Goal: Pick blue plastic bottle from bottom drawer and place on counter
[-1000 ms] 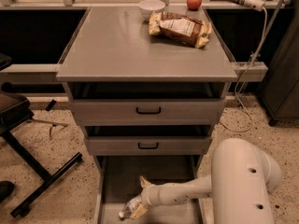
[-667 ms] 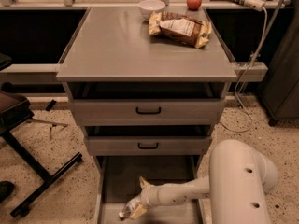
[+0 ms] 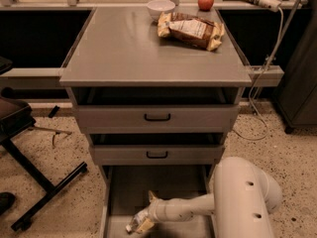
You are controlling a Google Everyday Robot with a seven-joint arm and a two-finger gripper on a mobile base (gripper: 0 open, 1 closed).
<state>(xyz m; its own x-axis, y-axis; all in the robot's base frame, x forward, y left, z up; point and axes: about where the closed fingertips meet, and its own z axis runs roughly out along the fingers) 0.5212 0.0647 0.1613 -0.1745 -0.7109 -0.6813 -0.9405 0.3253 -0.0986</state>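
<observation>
The bottom drawer is pulled out at the foot of the grey cabinet, a grey metal tray with low walls. My white arm reaches into it from the right. My gripper sits low over the drawer floor near the front. A small pale bottle end with a whitish cap pokes out just left of the gripper; this looks like the blue plastic bottle, mostly hidden by the gripper. The counter is the broad grey top of the cabinet, well above the gripper.
A crinkled brown-yellow snack bag, a white bowl and a red apple sit at the counter's back. Two closed drawer fronts with black handles are above the open drawer. A black chair base stands at the left.
</observation>
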